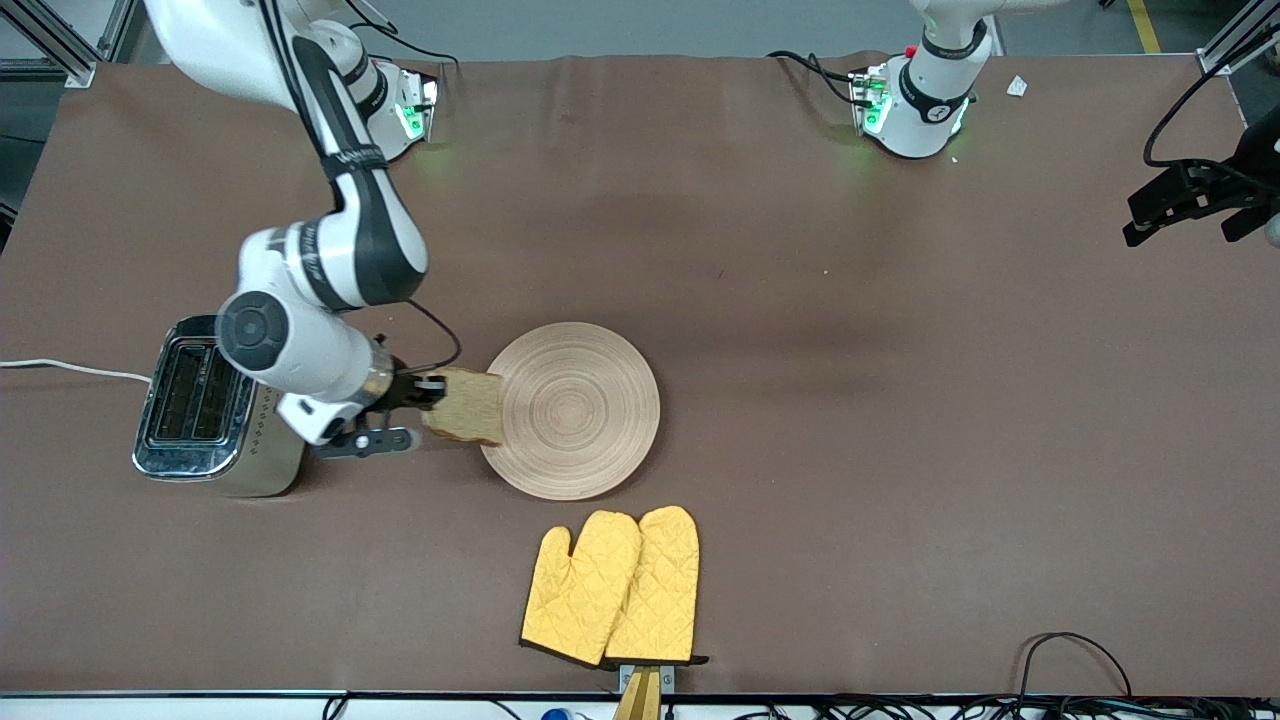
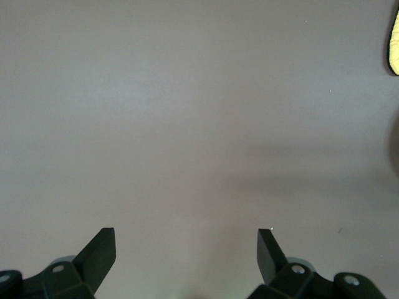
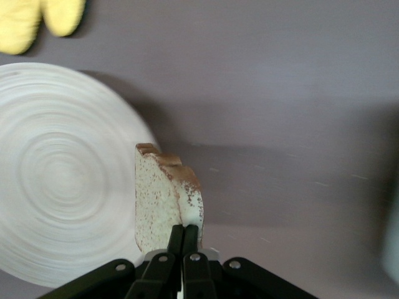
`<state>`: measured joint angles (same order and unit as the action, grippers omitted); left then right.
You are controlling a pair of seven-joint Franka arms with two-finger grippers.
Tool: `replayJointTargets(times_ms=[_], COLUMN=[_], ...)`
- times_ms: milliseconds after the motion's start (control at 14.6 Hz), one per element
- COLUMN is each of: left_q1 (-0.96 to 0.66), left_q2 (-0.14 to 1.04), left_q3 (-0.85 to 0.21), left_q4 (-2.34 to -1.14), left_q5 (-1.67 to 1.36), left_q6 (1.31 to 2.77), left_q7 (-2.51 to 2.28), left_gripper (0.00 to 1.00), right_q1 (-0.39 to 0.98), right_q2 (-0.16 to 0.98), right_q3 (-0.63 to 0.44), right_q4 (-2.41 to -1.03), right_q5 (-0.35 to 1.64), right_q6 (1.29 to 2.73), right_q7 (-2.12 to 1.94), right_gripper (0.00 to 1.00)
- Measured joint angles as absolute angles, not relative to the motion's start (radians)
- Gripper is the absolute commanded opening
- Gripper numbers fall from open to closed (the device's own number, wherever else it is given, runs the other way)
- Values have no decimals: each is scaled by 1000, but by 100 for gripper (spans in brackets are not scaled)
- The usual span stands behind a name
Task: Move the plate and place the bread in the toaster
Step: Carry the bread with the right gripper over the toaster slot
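Oven mitts (image 1: 612, 588); plate (image 1: 580, 410) bare, toaster (image 1: 205, 410) unfilled.

The right arm's wrist covers one corner of the toaster (image 1: 195, 405), near the surface's (image 1: 850, 420) edge at the right arm's end, and hides part of its chrome top. The bread (image 1: 465, 405) overlaps the rim of the plate (image 1: 575, 410), concealing that stretch of rim; where the right tool (image 1: 428, 390) pinches the slice is masked by its fingers. In the right wrist view the plate is blurred and cut by the picture's edge. The left tool (image 1: 1190, 205) sits at the front view's edge, partly cropped. The yellow oven mitts (image 1: 612, 585) appear only as slivers in both wrist views.
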<state>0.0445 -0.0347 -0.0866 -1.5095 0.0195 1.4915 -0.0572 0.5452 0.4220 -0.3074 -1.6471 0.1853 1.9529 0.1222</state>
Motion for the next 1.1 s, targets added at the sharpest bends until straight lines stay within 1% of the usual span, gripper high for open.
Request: replayJointTargets(times_ms=[206,343,549,755,893,1099], left_q1=[45,44,44,44,44,44], left_q2=[-35,-35,-35,-35,-35,-35], left_q3=[-87,-87,-87,-87,-87,-87], left_q4=[-1509,-1508,-1508,-1502,-1497,-1493], left_q5=[19,19,19,19,18,18], left_q6=[1491,1491,1491,1491,1491,1491], left_q7=[-57,-57,-57,-57,-57,-57], left_gripper=[100,100,100,100,100,100], right_q1=[546,551,548,541,538,520], right_q2=[410,408,405,404,404,404], right_q3=[-315,-314,-318,-344,-370,-407], right_q4=[-1479,-1407,-1381,-1381,-1381,-1383], right_q5=[-30,-172,-336,-457,-507,-527], right_q6=[1711,1616,1583,1564,1554,1553], right_q7=[207,239,254,262,264,264], right_gripper=[0,0,0,0,0,0])
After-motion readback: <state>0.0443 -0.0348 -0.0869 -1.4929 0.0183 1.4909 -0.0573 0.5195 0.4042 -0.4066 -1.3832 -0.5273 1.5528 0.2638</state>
